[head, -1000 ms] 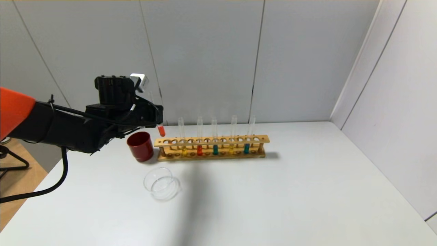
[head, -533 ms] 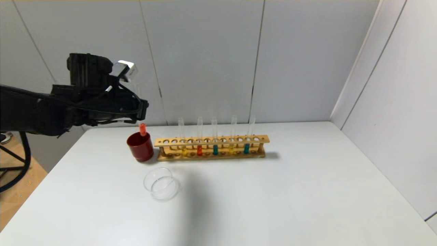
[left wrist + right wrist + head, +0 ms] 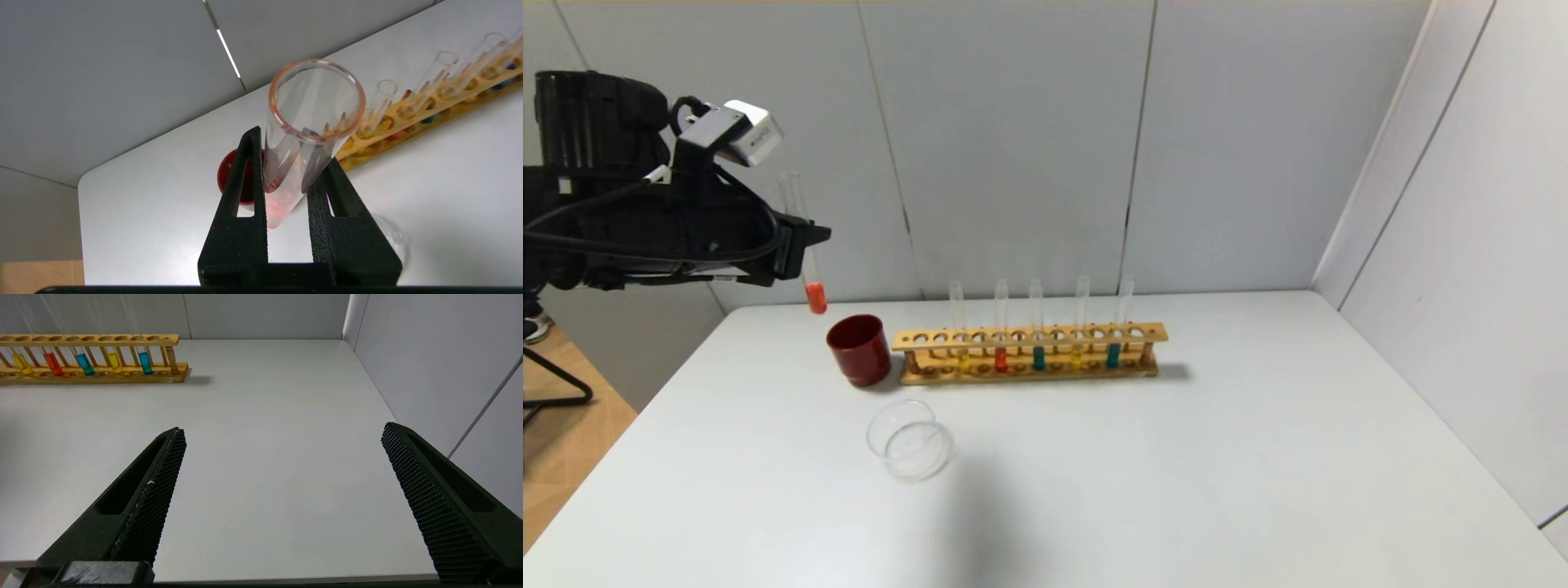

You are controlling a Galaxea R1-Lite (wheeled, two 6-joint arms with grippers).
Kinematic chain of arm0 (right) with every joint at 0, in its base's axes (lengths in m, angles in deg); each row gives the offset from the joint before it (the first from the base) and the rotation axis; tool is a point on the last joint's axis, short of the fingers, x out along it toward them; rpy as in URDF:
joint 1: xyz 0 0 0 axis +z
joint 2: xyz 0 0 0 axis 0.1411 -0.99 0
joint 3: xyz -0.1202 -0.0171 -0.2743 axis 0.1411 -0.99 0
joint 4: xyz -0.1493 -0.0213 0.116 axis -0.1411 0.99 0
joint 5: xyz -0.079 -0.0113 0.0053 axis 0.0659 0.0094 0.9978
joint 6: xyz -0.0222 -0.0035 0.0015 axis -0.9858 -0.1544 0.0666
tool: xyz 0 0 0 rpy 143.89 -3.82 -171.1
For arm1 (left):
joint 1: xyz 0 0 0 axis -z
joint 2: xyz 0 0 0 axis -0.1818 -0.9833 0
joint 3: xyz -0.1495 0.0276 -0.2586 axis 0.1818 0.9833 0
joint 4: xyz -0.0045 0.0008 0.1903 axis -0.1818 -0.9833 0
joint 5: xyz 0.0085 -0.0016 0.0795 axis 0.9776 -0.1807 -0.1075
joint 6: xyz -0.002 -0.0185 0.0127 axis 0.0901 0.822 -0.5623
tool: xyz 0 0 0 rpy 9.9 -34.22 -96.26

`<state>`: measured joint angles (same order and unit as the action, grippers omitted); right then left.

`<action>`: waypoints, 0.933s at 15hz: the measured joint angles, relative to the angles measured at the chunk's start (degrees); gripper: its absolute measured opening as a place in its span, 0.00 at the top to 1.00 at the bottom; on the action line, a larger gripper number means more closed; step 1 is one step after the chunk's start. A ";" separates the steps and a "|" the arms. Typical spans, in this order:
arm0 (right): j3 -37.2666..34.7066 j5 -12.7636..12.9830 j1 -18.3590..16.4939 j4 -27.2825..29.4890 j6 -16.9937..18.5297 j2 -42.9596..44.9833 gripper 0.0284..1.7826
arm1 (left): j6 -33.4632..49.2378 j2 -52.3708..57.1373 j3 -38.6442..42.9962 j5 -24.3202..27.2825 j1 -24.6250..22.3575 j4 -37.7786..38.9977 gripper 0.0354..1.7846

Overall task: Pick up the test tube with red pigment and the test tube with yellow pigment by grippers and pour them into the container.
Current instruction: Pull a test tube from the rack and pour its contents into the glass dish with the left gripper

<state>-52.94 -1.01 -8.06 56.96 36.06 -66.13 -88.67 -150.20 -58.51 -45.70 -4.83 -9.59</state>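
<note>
- Red tube (image 3: 805,245) hangs near upright at the head view's upper left, clenched in the left gripper (image 3: 800,237), above the bench (image 3: 1176,457).
- Right gripper (image 3: 282,435) spread wide, holding nothing.
- Dish (image 3: 909,438) at lower centre-left.

1. I am finding no readable text, label, brand, number or sign in any view.
2. The white-grey block (image 3: 743,135) sitting on my left arm is showing a small dark mark, but it is too small for me to read.
</note>
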 joint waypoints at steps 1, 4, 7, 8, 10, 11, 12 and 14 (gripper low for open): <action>0.00 -0.02 0.02 0.02 0.00 0.00 0.02 | 0.04 1.18 0.94 0.11 0.05 0.00 0.83; 0.00 -0.02 0.02 0.02 0.00 0.00 0.02 | 0.28 4.33 4.22 0.20 0.05 0.33 0.83; 0.00 -0.02 0.02 0.00 0.00 0.00 0.02 | 0.45 7.38 8.48 0.37 0.02 0.66 0.83; 0.00 -0.02 0.05 0.02 0.00 0.00 0.02 | 0.43 8.29 9.84 0.59 -0.02 0.66 0.83; 0.00 -0.02 0.05 0.00 0.00 0.00 0.02 | -0.10 10.01 12.24 2.95 -0.13 0.79 0.83; 0.00 -0.02 0.05 0.00 0.00 0.00 0.02 | -0.95 10.69 12.84 4.83 -0.17 1.48 0.83; 0.00 -0.02 0.02 0.00 0.00 0.00 0.02 | -2.63 11.15 13.20 6.56 -0.20 2.65 0.83; 0.00 -0.02 0.02 0.00 0.00 0.00 0.02 | -7.44 11.63 13.51 9.56 -0.38 3.88 0.83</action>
<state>-52.94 -1.03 -8.04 56.96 36.06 -66.13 -96.11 -138.57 -45.00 -36.14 -5.21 -5.71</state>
